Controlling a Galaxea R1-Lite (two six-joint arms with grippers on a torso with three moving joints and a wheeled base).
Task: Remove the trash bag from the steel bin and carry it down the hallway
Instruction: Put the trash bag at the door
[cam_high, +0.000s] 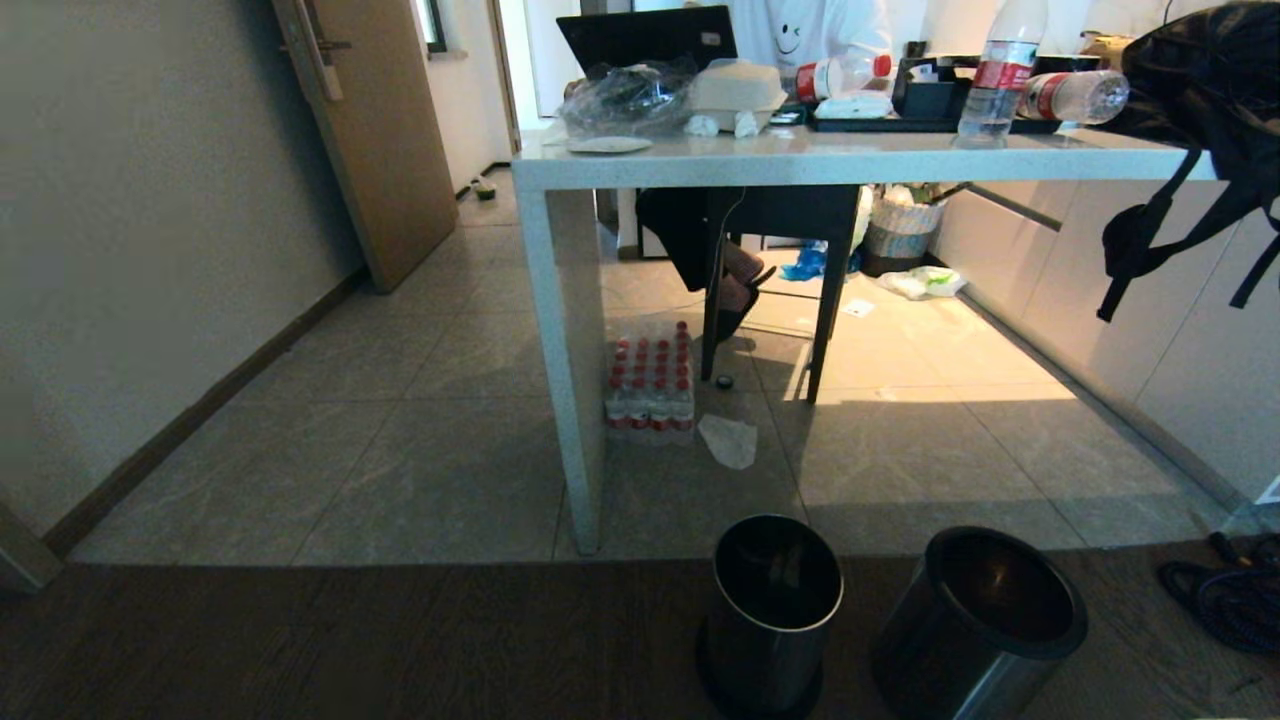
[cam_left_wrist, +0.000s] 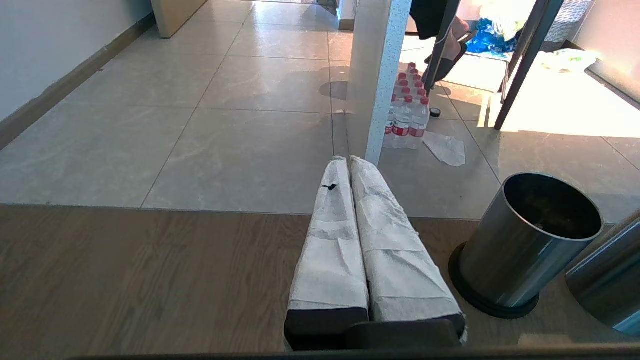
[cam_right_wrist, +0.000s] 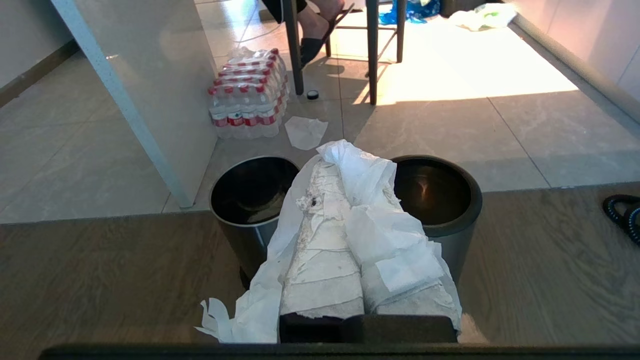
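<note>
Two dark shiny cylindrical steel bins (cam_high: 770, 600) (cam_high: 985, 615) stand side by side on the floor; the left gripper (cam_left_wrist: 348, 162) and right gripper (cam_right_wrist: 345, 165) hang closed, empty.

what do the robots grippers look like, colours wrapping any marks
Both show only in the wrist views. The left gripper has two long tapering fingers wrapped neatly in white textured paper, with black bases and a small black mark on one. The right gripper has the same white wrap, but torn, loose, hanging in shreds, with a dark speck.

The near wooden floor (cam_high: 300, 640) is dimly lit; hard sunlight is thrown across the tiles (cam_high: 930, 340) beyond the table (cam_high: 830, 155).
</note>
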